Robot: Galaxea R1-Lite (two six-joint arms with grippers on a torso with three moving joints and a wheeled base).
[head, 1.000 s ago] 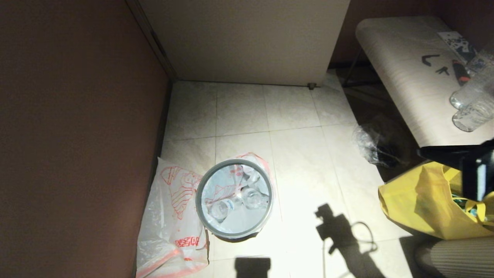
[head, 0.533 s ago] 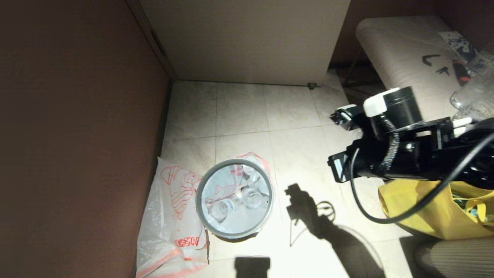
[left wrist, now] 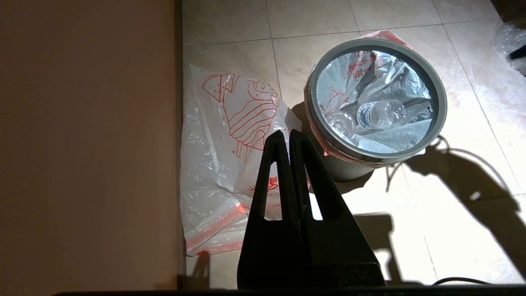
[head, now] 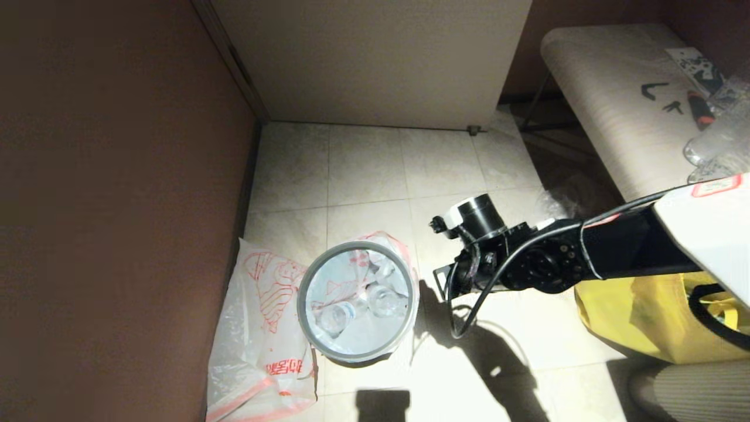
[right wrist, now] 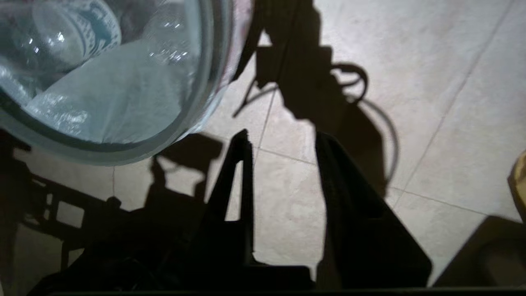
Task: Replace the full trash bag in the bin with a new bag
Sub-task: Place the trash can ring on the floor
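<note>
The bin [head: 300, 305] stands on the tiled floor near the left wall, a grey ring on its rim. Inside it sits the full trash bag [head: 351, 293], white with red print, with clear bottles showing. The new bag [head: 258, 334] lies flat on the floor between bin and wall. My right arm [head: 527, 261] reaches in from the right, just right of the bin. Its gripper [right wrist: 281, 137] is open over bare tiles beside the bin's rim [right wrist: 197, 119]. My left gripper [left wrist: 283, 135] is shut and empty, high above the new bag [left wrist: 222, 144] and the bin [left wrist: 440, 111].
A yellow fabric tote [head: 644, 305] sits on the floor at the right, below a pale table [head: 615, 105] holding clear bottles. Crumpled clear wrap [head: 556, 211] lies near the table leg. A brown wall [head: 117, 205] closes the left side; a white cabinet [head: 375, 58] stands behind.
My right arm has swung in from the right edge, moving left and down until it hangs beside the bin. The bin and both bags have not moved.
</note>
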